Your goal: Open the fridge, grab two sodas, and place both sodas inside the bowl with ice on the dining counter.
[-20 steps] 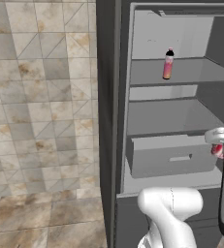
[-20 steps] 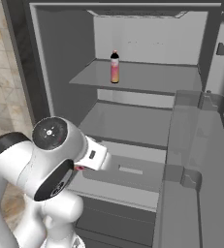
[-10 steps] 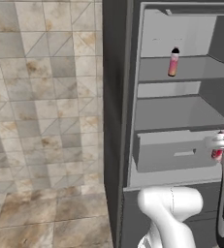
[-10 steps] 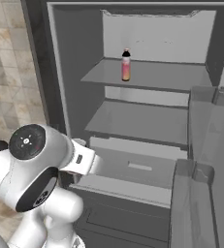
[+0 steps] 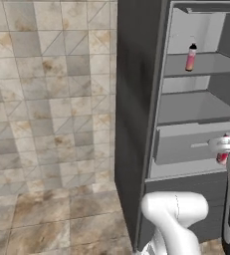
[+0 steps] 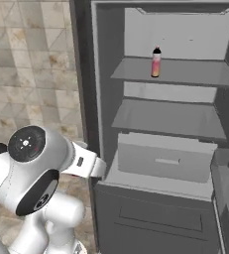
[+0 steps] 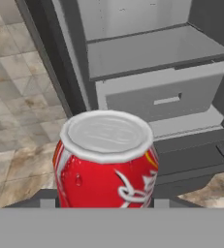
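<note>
The claw (image 7: 106, 203) is holding a red soda can (image 7: 106, 160) in front of the open fridge (image 6: 136, 124). A pink soda bottle (image 6: 156, 63) is standing near the top shelf's front edge, at twelve o'clock, with open room around it.

To your left stands a wall (image 5: 47, 89) of square stone-look tiles in beige and grey, mottled with brown patches and crossed by faint diagonal lines. Below it, you see a floor (image 5: 52, 219) of larger tiles in warmer brown and tan marbling. Wall and floor meet in a plain seam. The light is even and soft, with no strong shadows.
</note>
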